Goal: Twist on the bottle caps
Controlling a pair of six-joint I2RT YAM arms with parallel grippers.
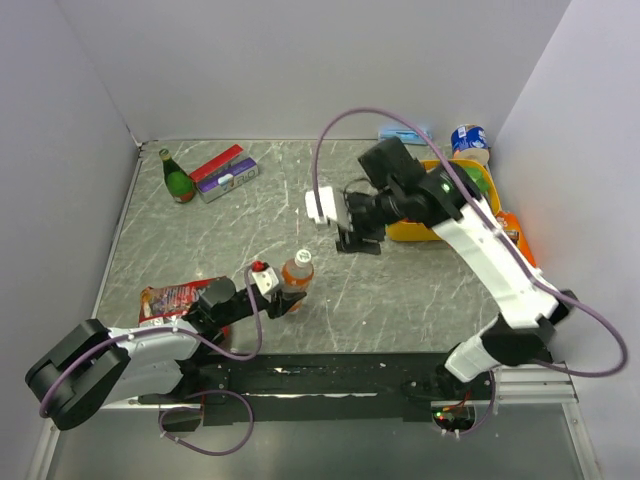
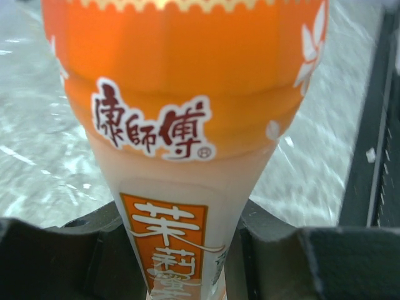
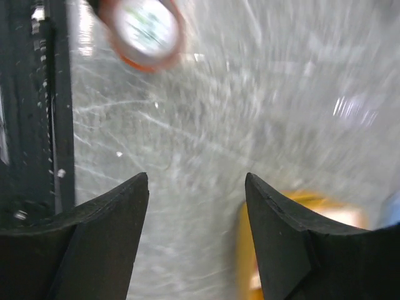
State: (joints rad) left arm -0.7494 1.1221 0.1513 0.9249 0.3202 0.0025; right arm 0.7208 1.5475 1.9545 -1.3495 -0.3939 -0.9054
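My left fingers (image 2: 75,256) pinch the bottle (image 2: 187,125), which stands near the bench's (image 1: 400,290) 6 o'clock edge. My right fingers (image 3: 100,237) hang spread and empty, with the bottle at their 8 o'clock. I judge the cap is already on. Next I must bring my right fingers to that cap.

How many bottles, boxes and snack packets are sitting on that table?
Bottles: 2, a dark green bottle and an orange drink bottle
Boxes: 2, a red box and a purple box
Snack packets: 1, a red packet
Total: 5
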